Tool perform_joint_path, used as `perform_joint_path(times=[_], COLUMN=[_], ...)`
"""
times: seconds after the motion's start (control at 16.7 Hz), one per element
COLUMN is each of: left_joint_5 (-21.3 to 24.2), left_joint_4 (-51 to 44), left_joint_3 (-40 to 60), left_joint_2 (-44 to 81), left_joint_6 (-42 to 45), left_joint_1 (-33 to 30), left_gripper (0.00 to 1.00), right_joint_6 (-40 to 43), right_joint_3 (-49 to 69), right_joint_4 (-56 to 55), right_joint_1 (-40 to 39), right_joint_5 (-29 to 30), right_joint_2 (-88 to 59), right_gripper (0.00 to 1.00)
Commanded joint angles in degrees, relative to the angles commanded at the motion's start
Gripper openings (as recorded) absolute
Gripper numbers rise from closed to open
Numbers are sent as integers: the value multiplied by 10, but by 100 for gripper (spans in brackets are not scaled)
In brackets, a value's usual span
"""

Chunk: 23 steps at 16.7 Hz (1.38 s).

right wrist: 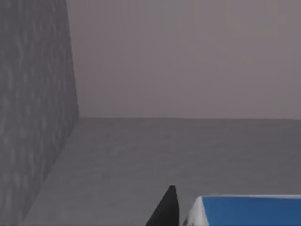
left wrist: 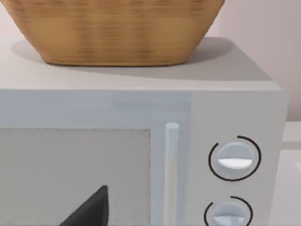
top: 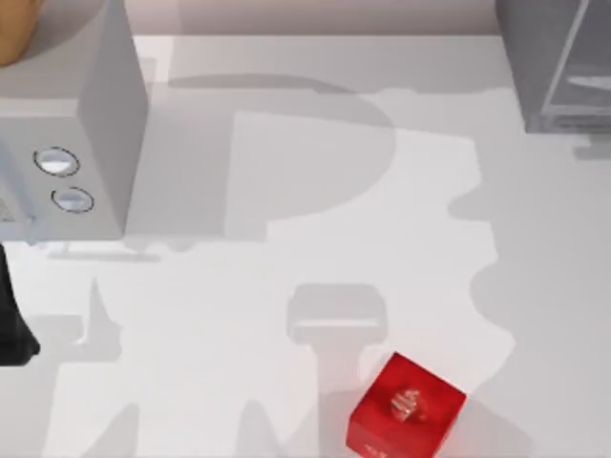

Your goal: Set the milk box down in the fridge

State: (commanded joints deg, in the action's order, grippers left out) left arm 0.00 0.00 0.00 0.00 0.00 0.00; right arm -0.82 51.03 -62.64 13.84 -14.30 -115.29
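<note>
The milk box point(right wrist: 244, 210) shows as a blue top with a white edge, low inside the fridge point(right wrist: 178, 155), over its grey floor and near its side wall. My right gripper point(right wrist: 230, 221) is shut on the milk box, and one dark fingertip point(right wrist: 167, 207) lies against the carton's side. In the top view the fridge point(top: 554, 67) stands at the table's far right corner. My left arm point(top: 14, 324) is parked at the left edge, its wrist camera facing the microwave.
A grey microwave point(top: 67, 143) with two round dials point(left wrist: 233, 160) stands far left, with a wicker basket point(left wrist: 117, 28) on top. A red cube point(top: 406, 408) with a white mark sits near the front edge, right of centre. Bare table point(top: 286, 239) lies between.
</note>
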Motion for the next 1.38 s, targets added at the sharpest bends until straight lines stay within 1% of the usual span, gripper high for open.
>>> perform_joint_path(times=[0.18, 0.3, 0.66, 0.78, 1.02, 1.38], left_joint_5=[0, 0, 0, 0, 0, 0], left_joint_4=[0, 0, 0, 0, 0, 0], left_joint_3=[0, 0, 0, 0, 0, 0], left_joint_2=[0, 0, 0, 0, 0, 0], left_joint_6=[0, 0, 0, 0, 0, 0], left_joint_1=[0, 0, 0, 0, 0, 0], left_gripper=[100, 100, 100, 100, 100, 100], right_joint_6=[0, 0, -1, -1, -1, 0], right_joint_3=[39, 49, 48, 67, 163, 345], right_joint_4=[-47, -59, -57, -44, 6, 114], right_joint_1=[17, 21, 19, 17, 10, -8], right_joint_5=[-3, -3, -3, 0, 8, 23], right_joint_2=[-74, -92, -93, -102, -144, -217], right_gripper=[0, 0, 0, 0, 0, 0])
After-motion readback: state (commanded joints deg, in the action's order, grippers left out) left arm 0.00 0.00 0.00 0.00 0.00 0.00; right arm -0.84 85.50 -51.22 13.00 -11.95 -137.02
